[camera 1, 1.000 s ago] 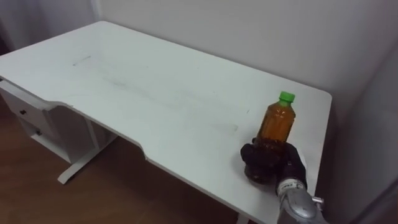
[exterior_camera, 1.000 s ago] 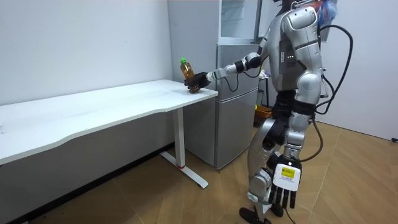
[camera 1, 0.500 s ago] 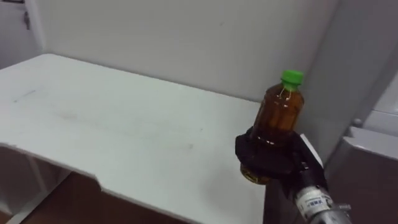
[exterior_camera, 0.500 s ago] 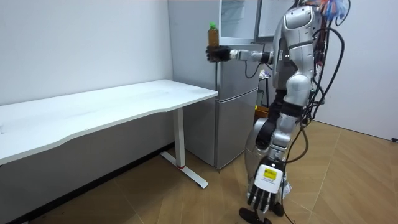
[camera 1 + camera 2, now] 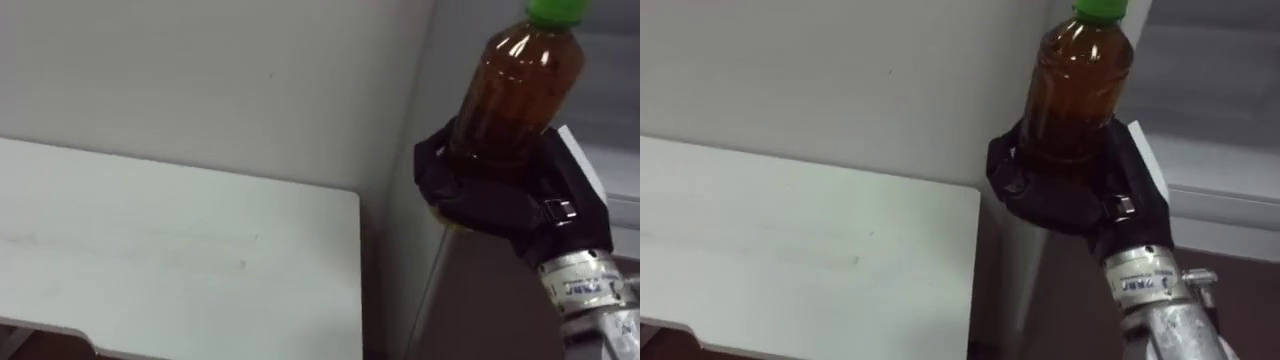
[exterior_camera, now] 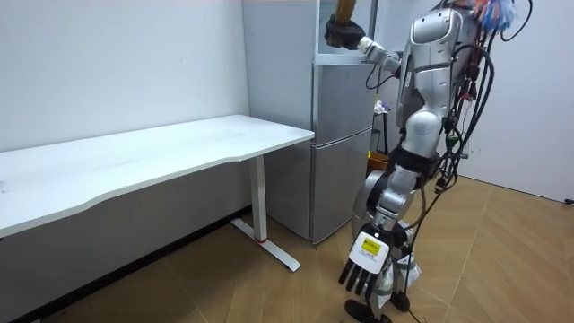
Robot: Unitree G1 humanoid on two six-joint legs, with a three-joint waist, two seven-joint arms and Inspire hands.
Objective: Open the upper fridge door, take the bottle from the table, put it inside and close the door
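My right hand (image 5: pixel 495 200) is wrapped round the lower half of the bottle (image 5: pixel 520 85). It stands upright in my grip, green cap (image 5: pixel 557 10) at twelve o'clock. The white table (image 5: pixel 180 250) lies off at eight o'clock, below the hand. In the room view I hold the bottle level with the upper section of the fridge (image 6: pixel 341 144). My left hand (image 6: pixel 363 267) hangs low at my side, fingers relaxed.
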